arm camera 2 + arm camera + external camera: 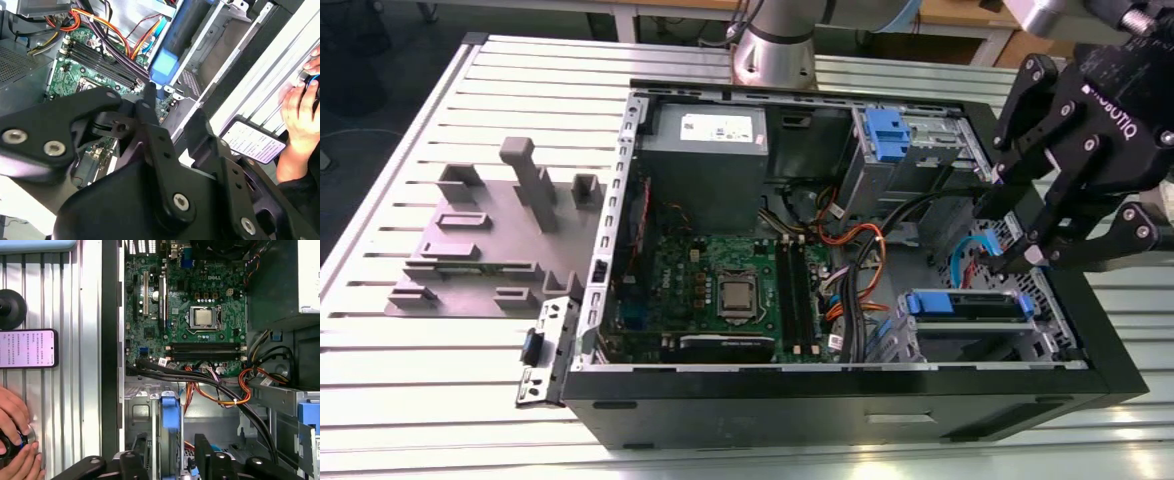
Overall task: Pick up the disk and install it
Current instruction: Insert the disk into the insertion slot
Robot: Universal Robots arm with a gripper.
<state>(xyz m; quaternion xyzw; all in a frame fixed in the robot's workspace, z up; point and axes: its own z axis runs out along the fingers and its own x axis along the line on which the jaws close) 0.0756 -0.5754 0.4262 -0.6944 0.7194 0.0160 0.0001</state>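
The disk (970, 305) shows as a silver slab in a blue plastic frame, sitting in the grey drive bay at the near right corner of the open computer case (854, 395). My black gripper (1021, 262) hangs just above it at the exterior view's right. In the first wrist view the gripper (172, 460) is open. Its fingers (205, 456) hang higher than the disk's blue edge (170, 416) without touching it. The second wrist view has the blue edge (165, 67) beyond one fingertip (149, 91).
Orange and black cables (847, 240) cross the case beside the motherboard (720, 285). A grey cage with a blue tab (887, 135) stands at the back right. A grey peg fixture (494, 230) lies on the slotted table. A person's hands (15, 445) and a phone (27, 348) are beside the case.
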